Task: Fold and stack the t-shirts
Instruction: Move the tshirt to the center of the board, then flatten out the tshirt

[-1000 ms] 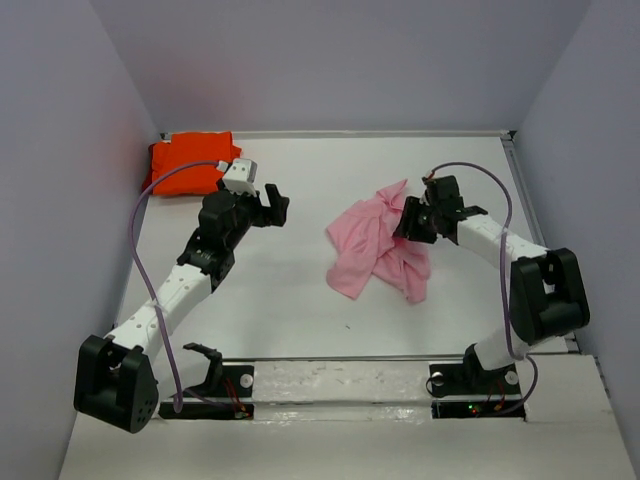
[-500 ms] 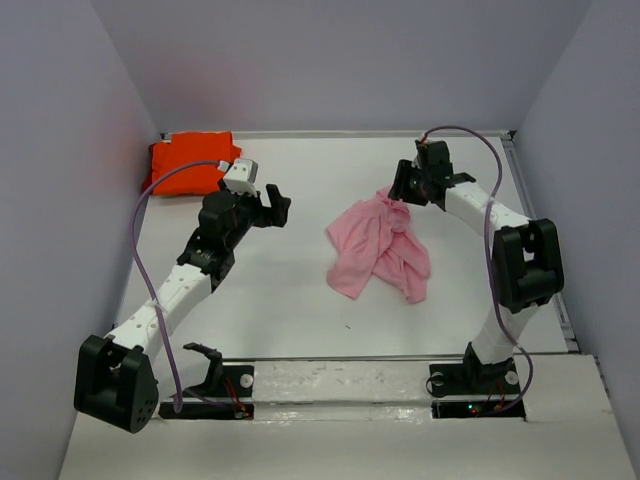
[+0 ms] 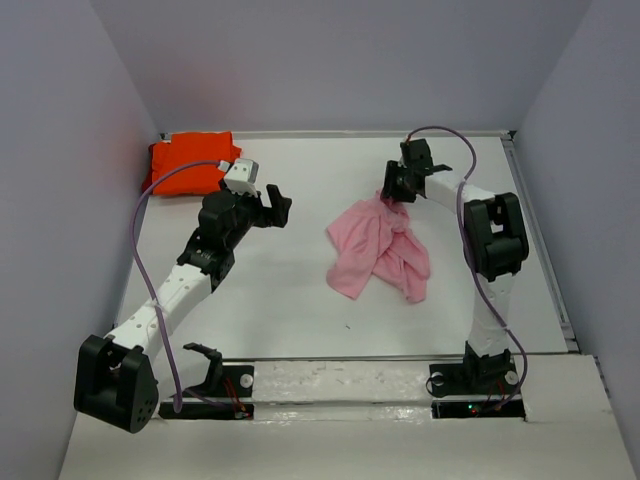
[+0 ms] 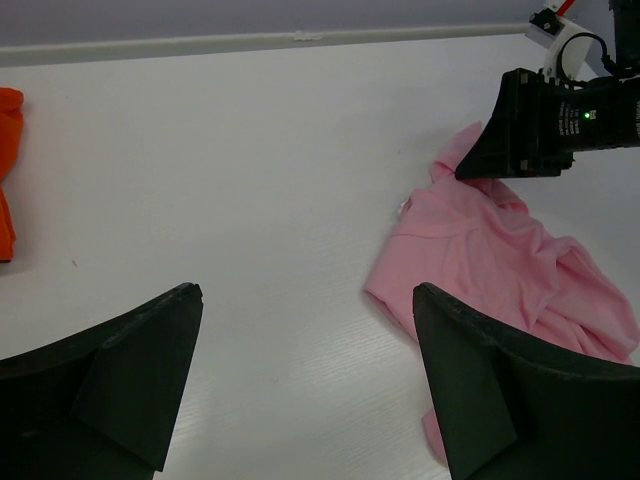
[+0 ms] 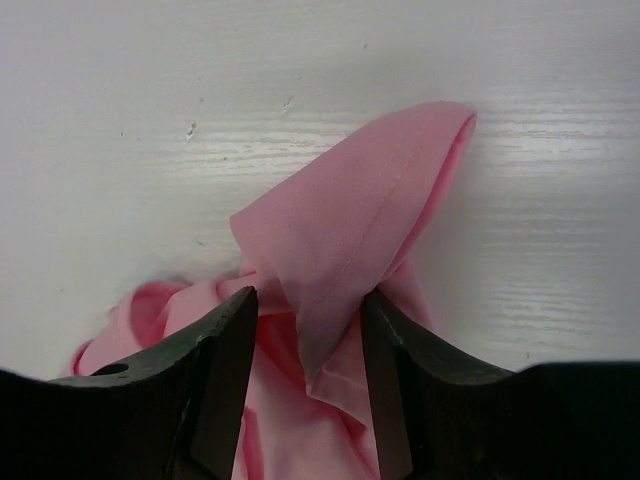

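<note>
The pink t-shirt [image 3: 375, 245] lies crumpled on the white table, right of centre. My right gripper [image 3: 393, 190] is down at its far corner. In the right wrist view its jaws stand half apart around a raised fold of the pink t-shirt [image 5: 350, 220]. That cloth fills the gap at the gripper [image 5: 308, 295] and brushes both fingers, uncompressed. The orange t-shirt [image 3: 192, 163] lies folded in the far left corner. My left gripper [image 3: 275, 205] hovers wide open between the two shirts, holding nothing. Its wrist view shows the open gripper [image 4: 305, 290], the pink t-shirt [image 4: 480, 250] and an orange edge [image 4: 8, 170].
Grey walls close in the table [image 3: 300, 290] on the left, back and right. A metal rail [image 3: 520, 190] runs along the right edge. The arm bases [image 3: 470, 380] sit on the near edge.
My right arm swung toward the back and left, from over the pink shirt's middle to its far corner. The corner shifted slightly. The left arm stayed still.
</note>
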`<state>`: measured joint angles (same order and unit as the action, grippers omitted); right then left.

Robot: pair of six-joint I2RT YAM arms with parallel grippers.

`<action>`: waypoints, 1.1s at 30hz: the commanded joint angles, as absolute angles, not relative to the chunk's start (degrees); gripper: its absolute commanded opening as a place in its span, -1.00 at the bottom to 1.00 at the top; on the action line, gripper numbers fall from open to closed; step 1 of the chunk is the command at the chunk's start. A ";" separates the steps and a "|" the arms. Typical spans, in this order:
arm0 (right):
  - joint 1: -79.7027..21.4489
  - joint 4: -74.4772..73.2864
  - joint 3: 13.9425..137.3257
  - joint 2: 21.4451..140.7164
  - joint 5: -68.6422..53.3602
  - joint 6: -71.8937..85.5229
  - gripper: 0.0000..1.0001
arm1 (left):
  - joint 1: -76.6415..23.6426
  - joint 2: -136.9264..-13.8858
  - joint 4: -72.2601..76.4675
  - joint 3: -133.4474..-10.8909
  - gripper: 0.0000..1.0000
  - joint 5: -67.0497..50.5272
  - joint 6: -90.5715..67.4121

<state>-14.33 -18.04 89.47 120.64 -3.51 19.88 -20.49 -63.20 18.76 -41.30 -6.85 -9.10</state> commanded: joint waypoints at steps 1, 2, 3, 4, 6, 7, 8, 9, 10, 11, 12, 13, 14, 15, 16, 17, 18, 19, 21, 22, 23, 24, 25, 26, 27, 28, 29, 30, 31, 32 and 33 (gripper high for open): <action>-14.68 -17.75 93.60 121.90 -3.08 19.16 -0.29 | -20.22 -61.70 21.97 -42.28 0.90 -7.82 -9.05; -14.68 -17.75 93.69 122.08 -3.25 18.81 -0.72 | -20.21 -61.70 21.97 -42.28 0.91 -7.82 -9.05; -14.68 -17.84 93.69 122.08 -2.99 18.63 -1.00 | -20.21 -61.61 21.97 -42.28 0.90 -7.82 -9.05; -14.68 -17.93 93.17 121.82 -2.64 18.63 -1.00 | -20.21 -61.61 21.97 -42.28 0.91 -7.82 -9.05; -14.68 -17.93 92.46 120.68 -2.90 17.93 -1.00 | -20.22 -61.61 22.06 -42.28 0.90 -8.00 -9.05; -14.68 -17.93 91.94 118.50 -2.64 17.84 -1.00 | -20.30 -61.70 22.06 -42.28 0.90 -8.09 -9.14; -14.68 -17.93 90.54 117.00 -1.94 17.49 -1.00 | -20.30 -61.70 22.15 -42.28 0.90 -8.35 -9.14; -14.68 -17.93 89.83 115.42 -1.50 17.32 -1.00 | -20.22 -61.79 22.15 -42.36 0.90 -8.44 -9.23; -14.68 -17.93 89.22 113.57 -1.15 17.14 -1.00 | -20.21 -61.87 22.15 -42.36 0.91 -8.52 -9.23; -14.68 -17.93 87.90 109.55 -0.79 16.79 -1.00 | -20.30 -61.87 22.24 -42.36 0.91 -8.61 -9.23; -14.68 -17.93 87.28 107.42 -0.36 16.61 -1.00 | -20.30 -62.05 22.24 -42.45 0.90 -8.70 -9.23; -14.68 -18.19 86.75 103.05 -0.35 16.35 -1.00 | -20.22 -62.14 22.24 -42.45 0.90 -8.79 -9.32; -14.68 -18.19 86.14 100.75 -0.35 16.26 -1.00 | -20.30 -62.14 22.24 -42.36 0.90 -8.88 -9.32; -14.68 -18.28 85.18 98.72 -0.35 16.26 -1.00 | -20.30 -62.05 22.32 -42.36 0.90 -8.96 -9.32; -14.68 -18.80 84.99 96.61 -0.35 16.17 -1.00 | -20.22 -62.05 22.50 -42.36 0.90 -8.96 -9.40; -14.68 -18.98 84.90 93.02 -0.35 16.08 -1.00 | -20.30 -62.05 22.50 -42.28 0.90 -9.05 -9.49; -15.20 -19.33 85.08 91.42 -0.35 16.08 -1.00 | -20.30 -62.05 22.59 -42.10 0.90 -9.23 -9.58; -15.21 -20.21 85.95 90.10 -0.53 16.17 -1.00 | -20.22 -62.05 22.67 -42.19 0.90 -9.40 -9.49; -15.21 -20.74 87.27 87.47 -2.62 16.35 -1.00 | -20.21 -62.05 22.76 -42.10 0.90 -9.23 -9.49; -15.73 -21.79 89.28 87.02 -3.85 16.26 -1.00 | -20.21 -62.05 22.94 -42.01 0.90 -9.23 -9.41; -15.73 -22.14 90.17 86.05 -6.04 16.17 -1.00 | -20.30 -62.05 22.94 -42.01 0.90 -9.14 -9.32; -16.25 -22.24 90.78 86.05 -6.76 16.17 -1.00 | -20.22 -62.05 22.94 -42.01 0.90 -9.05 -9.23; -16.96 -22.76 92.36 85.44 -7.81 16.17 -1.00 | -20.30 -61.96 23.03 -41.92 0.90 -9.05 -9.23; -17.48 -22.94 92.89 84.99 -10.69 15.91 -1.00 | -20.30 -61.70 23.20 -41.92 0.90 -8.97 -9.32; -18.01 -22.94 93.94 84.99 -12.11 15.91 -1.00 | -20.30 -61.70 23.20 -41.84 0.90 -8.88 -9.40; -19.50 -23.72 96.13 85.34 -13.35 15.82 -1.00 | -20.30 -61.44 23.46 -41.84 0.90 -8.88 -9.40; -20.47 -23.90 97.37 85.43 -14.49 15.47 -1.00 | -20.30 -61.35 23.64 -41.66 0.90 -8.96 -9.40; -21.61 -24.86 98.77 85.69 -15.81 15.12 -1.00 | -20.30 -61.00 24.08 -41.57 0.90 -8.96 -9.49; -24.06 -25.22 101.31 86.04 -15.82 14.42 -1.00 | -20.30 -60.91 24.17 -41.49 0.89 -9.05 -9.49; -25.30 -25.75 103.08 86.31 -15.73 13.89 -1.00 | -20.30 -60.82 24.26 -41.40 0.89 -9.05 -9.49; -26.44 -27.49 104.84 86.66 -15.38 13.36 -1.00 | -20.22 -60.65 24.43 -41.31 0.89 -8.88 -9.41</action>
<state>-21.08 -25.45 96.60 86.41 -10.90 16.10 -20.49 -63.00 20.75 -41.28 -8.21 -9.34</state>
